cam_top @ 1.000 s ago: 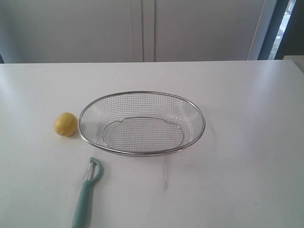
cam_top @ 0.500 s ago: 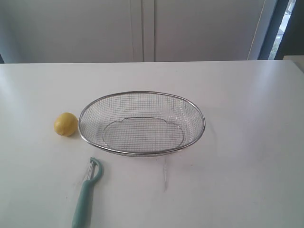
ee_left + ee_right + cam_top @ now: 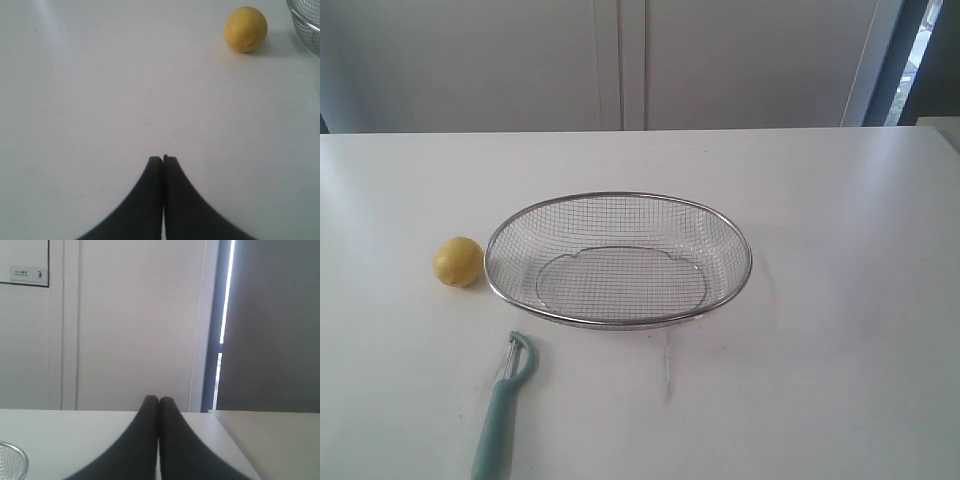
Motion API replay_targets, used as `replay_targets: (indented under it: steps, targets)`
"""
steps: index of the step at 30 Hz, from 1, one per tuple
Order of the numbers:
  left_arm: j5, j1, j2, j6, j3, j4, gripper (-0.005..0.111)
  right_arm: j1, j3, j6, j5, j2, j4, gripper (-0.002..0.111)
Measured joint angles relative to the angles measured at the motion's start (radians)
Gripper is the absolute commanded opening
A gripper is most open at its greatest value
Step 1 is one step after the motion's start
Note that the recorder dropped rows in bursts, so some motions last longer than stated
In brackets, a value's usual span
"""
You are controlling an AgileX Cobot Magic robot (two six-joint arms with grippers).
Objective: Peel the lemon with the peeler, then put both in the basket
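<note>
Nothing picked up yet. Left gripper, right gripper closed tight, nothing held. Jaws to be opened first; lemon gripped snug, peeler taken by handle.

oval silver wire-mesh basket: on white table, near its middle | small round yellow lemon: on table, just beside basket's left end, not touching | slim teal-handled metal-bladed peeler: on table, before lemon and basket, head toward basket
</note>
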Motion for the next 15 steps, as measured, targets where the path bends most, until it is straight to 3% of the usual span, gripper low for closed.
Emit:
replay_targets:
  steps: [15]
  targets:
    - [0.0,0.0,0.0,0.0,0.0,0.0,0.0,0.0,0.0,0.0,-0.012,0.0,0.0,0.0]
